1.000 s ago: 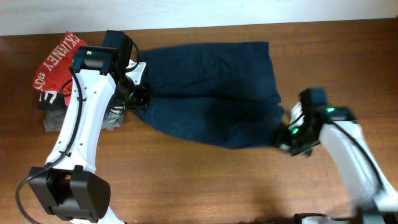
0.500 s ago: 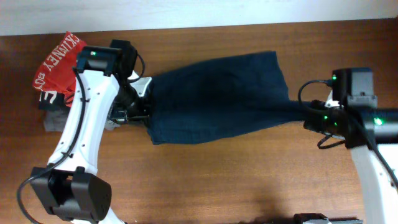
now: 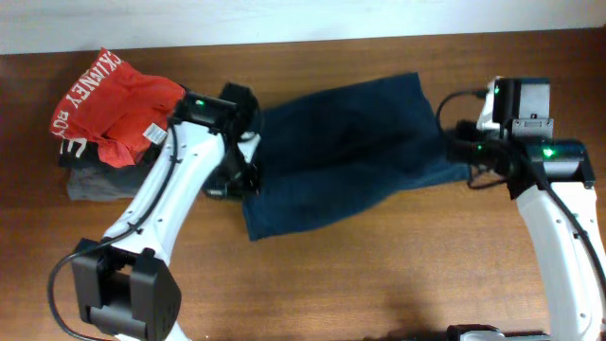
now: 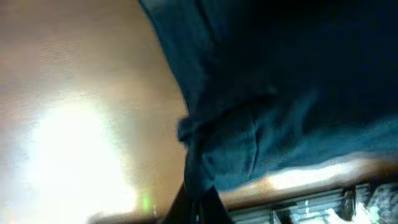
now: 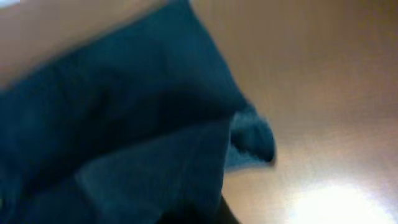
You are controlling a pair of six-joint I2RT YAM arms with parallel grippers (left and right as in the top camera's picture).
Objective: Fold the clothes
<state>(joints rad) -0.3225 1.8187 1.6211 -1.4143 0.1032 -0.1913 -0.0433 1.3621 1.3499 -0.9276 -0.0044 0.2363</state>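
Overhead, left fingers [image 3: 238, 180] pinching navy garment [image 3: 350, 152] at one end, right fingers [image 3: 462, 152] pinching the opposite end.

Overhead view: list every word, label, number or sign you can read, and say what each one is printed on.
"KINNEY": white capitals on the red garment, along its left edge; any letters before it are lost in a fold.
"BOY": same white lettering, further down that edge; the rest is hidden.
navy garment: no print or label visible.
Both wrist views: blurred cloth and table only, nothing to read.
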